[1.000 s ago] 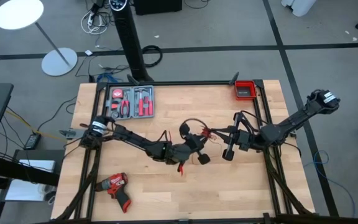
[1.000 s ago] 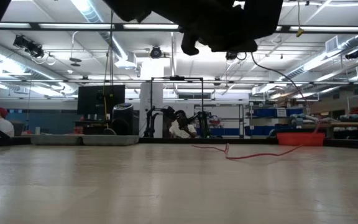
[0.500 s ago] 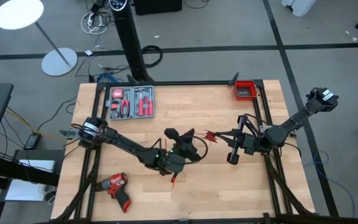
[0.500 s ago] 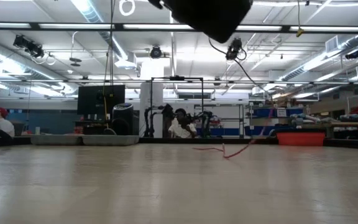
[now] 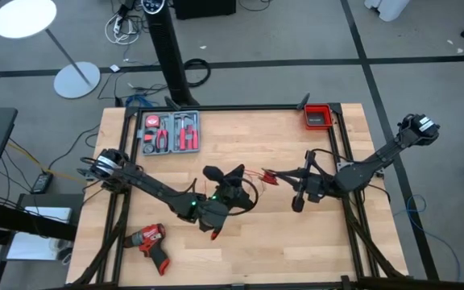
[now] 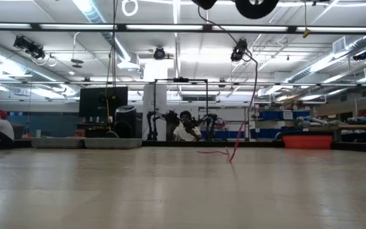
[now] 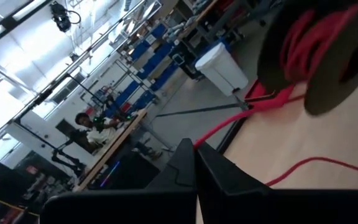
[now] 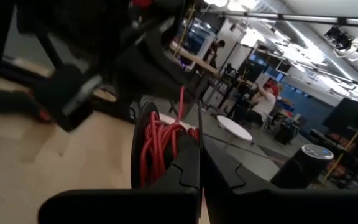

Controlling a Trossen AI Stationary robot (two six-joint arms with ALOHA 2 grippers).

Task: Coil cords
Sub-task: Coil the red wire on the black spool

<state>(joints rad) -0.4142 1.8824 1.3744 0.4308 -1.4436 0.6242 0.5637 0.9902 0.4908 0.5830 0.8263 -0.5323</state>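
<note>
A spool of red cord sits mid-table, raised off the wood between the two arms. Nearest the front edge in the high view, a red cordless drill lies untouched on the tabletop. Just beyond it the left gripper is near table centre, fingers shut; whether they pinch the cord or only press beside it cannot be told. Beside it hangs the arm's own black cable, curved into a round loop. Right wrist view shows the red wire wound in several turns on the dark spool. Right gripper is just beside the spool on its right, fingers closed, apparently on the spool's rim, though the contact is too small to confirm. Low view: a strand of the red wire hangs from above down to the wood and trails along it. Farther back, a grey tool tray with red-handled tools is near the rear left corner, and a red bin at the rear right. Judgement: coiling well advanced, most length gathered; remaining are the trailing tail, then setting the coil down.
</note>
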